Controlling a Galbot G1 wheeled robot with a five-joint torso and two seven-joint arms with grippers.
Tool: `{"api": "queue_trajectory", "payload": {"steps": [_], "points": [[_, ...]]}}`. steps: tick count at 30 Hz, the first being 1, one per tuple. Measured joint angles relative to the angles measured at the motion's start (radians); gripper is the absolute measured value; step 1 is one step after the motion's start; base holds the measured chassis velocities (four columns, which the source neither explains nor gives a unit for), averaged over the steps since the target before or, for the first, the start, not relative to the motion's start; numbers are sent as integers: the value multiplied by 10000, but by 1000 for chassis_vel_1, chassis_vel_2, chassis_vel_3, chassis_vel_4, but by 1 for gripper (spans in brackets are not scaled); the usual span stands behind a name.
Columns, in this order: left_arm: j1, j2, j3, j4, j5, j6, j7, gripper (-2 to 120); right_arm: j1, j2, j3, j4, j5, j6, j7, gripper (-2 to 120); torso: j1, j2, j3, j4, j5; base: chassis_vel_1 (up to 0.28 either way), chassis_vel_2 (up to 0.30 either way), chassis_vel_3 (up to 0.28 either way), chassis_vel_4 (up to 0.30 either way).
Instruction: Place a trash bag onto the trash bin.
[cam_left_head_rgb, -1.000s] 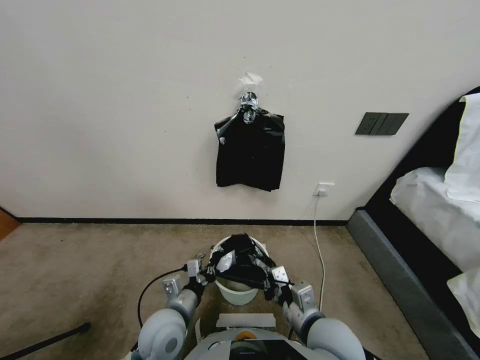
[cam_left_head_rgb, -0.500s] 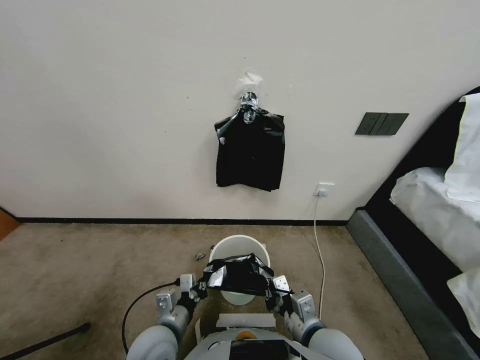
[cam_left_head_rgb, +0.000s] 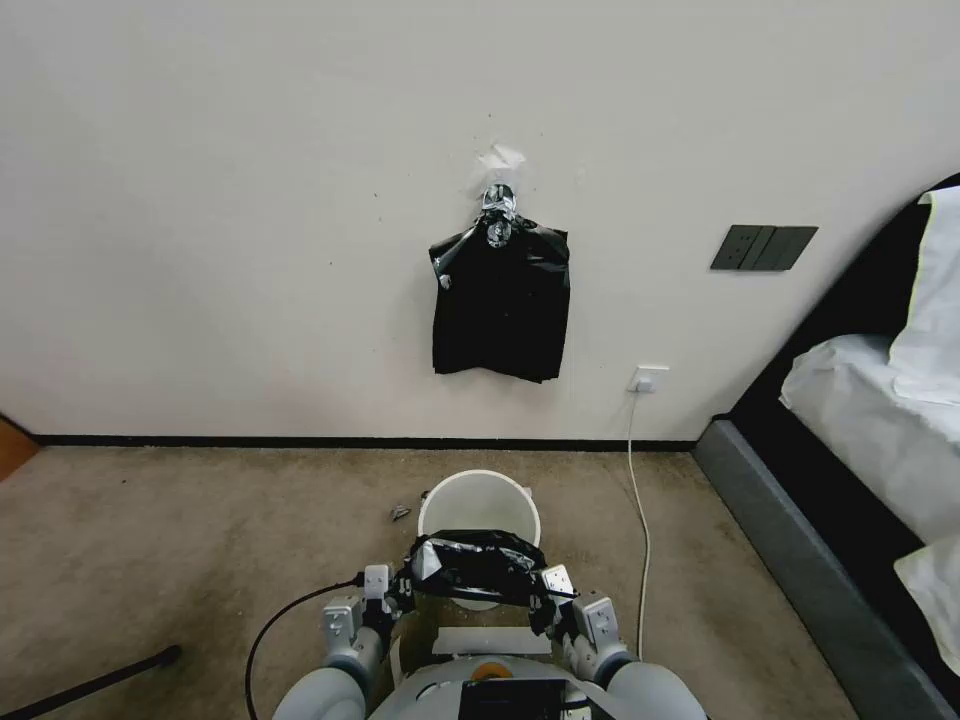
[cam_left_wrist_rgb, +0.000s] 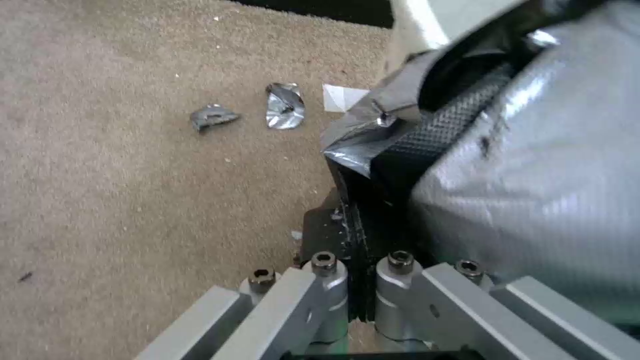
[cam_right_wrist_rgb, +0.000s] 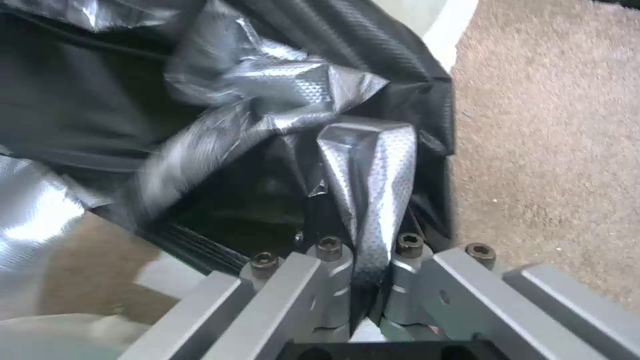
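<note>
Black crinkled plastic, silvered where it catches the light, hangs stretched between the two grippers just in front of the robot's chest. This is the trash bag (cam_left_head_rgb: 476, 560), and each wrist view shows a fold of it pinched tight between closed jaws: the left gripper (cam_left_head_rgb: 398, 588) clamps one edge, the right gripper (cam_left_head_rgb: 543, 597) the other. The bag covers only the near side of the trash bin (cam_left_head_rgb: 478, 500), which stands on the carpet (cam_left_head_rgb: 180, 540) with its far rim and most of its mouth bare.

The risk, as I judge it, is that the bag's mouth is not properly open: the plastic looks bunched, so lowering it could drape a closed sheet over the rim rather than line the bin. The thin film could also tear at the clamped folds, or drag the light bin over.

Small foil scraps (cam_left_wrist_rgb: 283, 105) lie beside the bin. Farther off, a bunch of black bags (cam_left_head_rgb: 500, 305) hangs on the wall (cam_left_head_rgb: 250, 200).
</note>
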Motion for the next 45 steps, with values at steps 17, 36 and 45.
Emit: {"api": "queue_trajectory", "payload": {"steps": [17,36,45], "points": [[-122,82,-127,263,386,-216,640,13,-123,-30,387,-164,-976,-464,-669,10,0,0,1,0,0,0,0,0,0],[1273,1066,-2944,35,1787,-524,5805,85,-1712,-679,2745,698,-3940,-429,-5195,82,0,0,0,1,-2,0,0,0,0],[1232,909,-3957,1193,2431,-2024,8837,100,-1872,-638,2925,538,-5210,524,-6070,100,0,0,0,1,0,0,0,0,0]]}}
